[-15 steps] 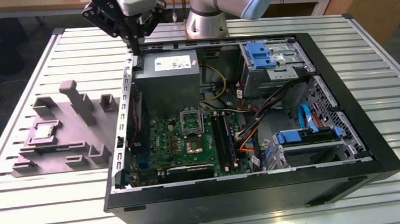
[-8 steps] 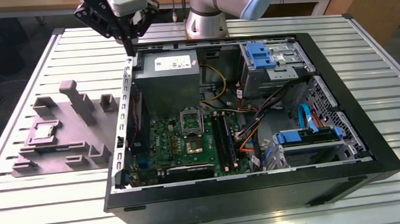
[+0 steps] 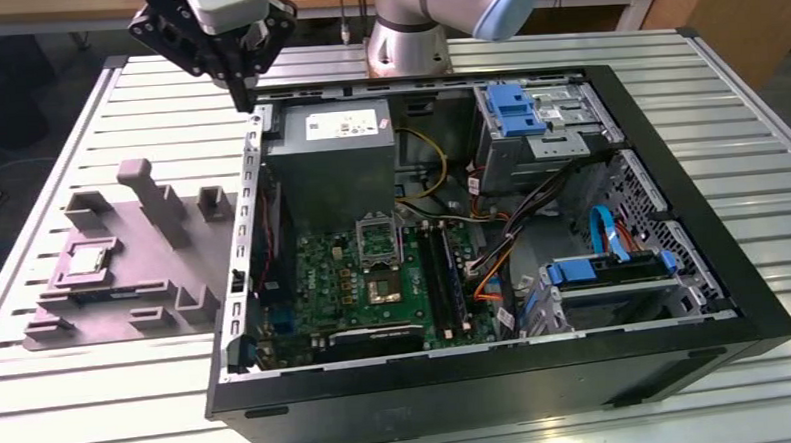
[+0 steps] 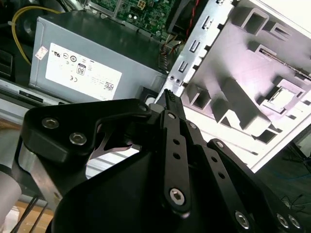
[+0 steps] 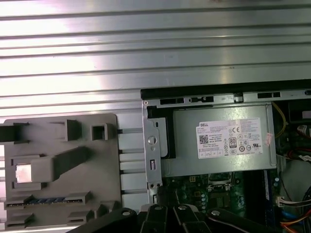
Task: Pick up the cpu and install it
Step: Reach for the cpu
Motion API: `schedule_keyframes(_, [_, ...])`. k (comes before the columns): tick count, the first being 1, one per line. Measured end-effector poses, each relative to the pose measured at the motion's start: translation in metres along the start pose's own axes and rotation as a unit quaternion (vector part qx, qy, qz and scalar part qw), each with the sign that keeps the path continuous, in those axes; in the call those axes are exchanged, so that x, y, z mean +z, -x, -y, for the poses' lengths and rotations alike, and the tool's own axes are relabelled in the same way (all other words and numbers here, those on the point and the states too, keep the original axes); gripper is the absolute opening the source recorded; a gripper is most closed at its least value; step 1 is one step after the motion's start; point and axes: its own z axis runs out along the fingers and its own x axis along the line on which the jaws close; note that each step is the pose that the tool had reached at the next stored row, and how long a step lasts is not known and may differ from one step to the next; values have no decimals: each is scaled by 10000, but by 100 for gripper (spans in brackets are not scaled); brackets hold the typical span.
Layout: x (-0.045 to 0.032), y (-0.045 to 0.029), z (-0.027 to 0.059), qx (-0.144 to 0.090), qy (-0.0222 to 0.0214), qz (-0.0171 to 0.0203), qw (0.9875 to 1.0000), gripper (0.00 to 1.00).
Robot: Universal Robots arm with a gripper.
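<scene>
Gripper (image 3: pixel 243 100) hangs above the far corner of the open computer case (image 3: pixel 510 387), on the exterior view's left, fingers (image 4: pixel 171 114) pressed together with nothing between them. The cpu (image 3: pixel 88 258) lies flat in a pocket of the grey holder (image 3: pixel 145 292) on the slatted surface (image 3: pixel 57 416), to the exterior view's left of the case and well apart from the gripper; it is not yet lifted. Risks, as I judge them: coming down with the fingers closed would press on the chip's top rather than straddle it. The pocket's raised walls look tight, so an off-centre approach could snag the holder or tip the thin chip. The case wall (image 3: pixel 250 188) stands between holder and green board (image 3: pixel 371 283) — a low carry could strike it. A tilted drop onto the board could harm the contacts.
</scene>
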Motion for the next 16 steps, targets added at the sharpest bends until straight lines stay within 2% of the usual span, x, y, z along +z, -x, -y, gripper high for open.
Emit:
schedule_keyframes(9, [-3, -174, 13, 0, -1, -2, 10000, 11])
schedule_keyframes(16, [-4, -261, 20, 0, 0, -4, 10000, 11])
